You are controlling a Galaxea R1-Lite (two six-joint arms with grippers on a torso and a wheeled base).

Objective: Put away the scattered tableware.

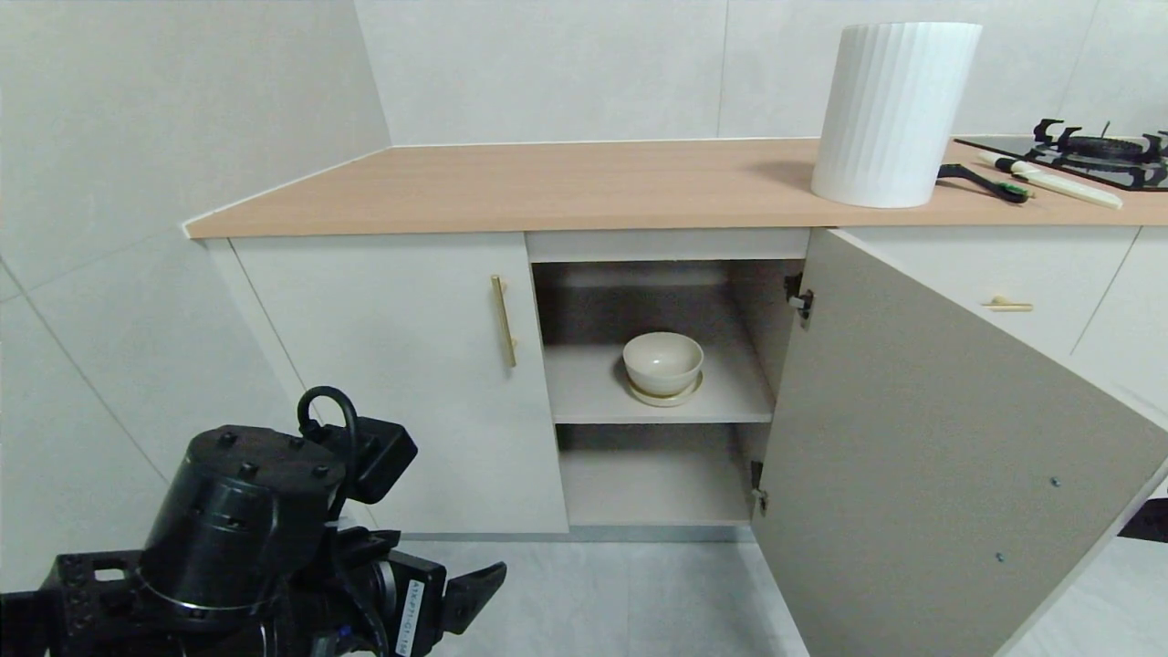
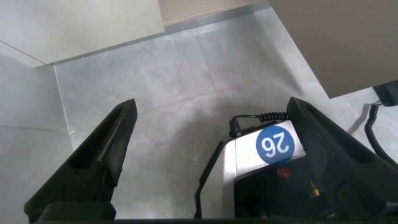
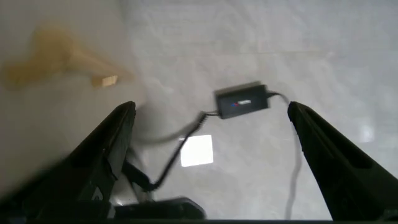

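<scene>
A cream bowl [image 1: 663, 360] sits on a small plate [image 1: 664, 397] on the upper shelf of the open cupboard [image 1: 652, 392]. On the counter at the far right lie a black-handled utensil [image 1: 984, 181] and a long cream utensil [image 1: 1049, 180]. My left gripper [image 2: 211, 155] hangs low over the floor in front of the shut left door, open and holding nothing; one of its fingers [image 1: 474, 589] shows at the bottom left. My right gripper [image 3: 208, 149] is open and holds nothing, down beside a pale panel with a brass handle [image 3: 65, 65].
The cupboard's right door [image 1: 922, 456] stands wide open, swung out towards me. A tall white ribbed container [image 1: 892, 109] stands on the wooden counter [image 1: 547, 187], with a gas hob [image 1: 1100, 151] beyond it. A black power brick [image 3: 242, 102] and cable lie on the floor.
</scene>
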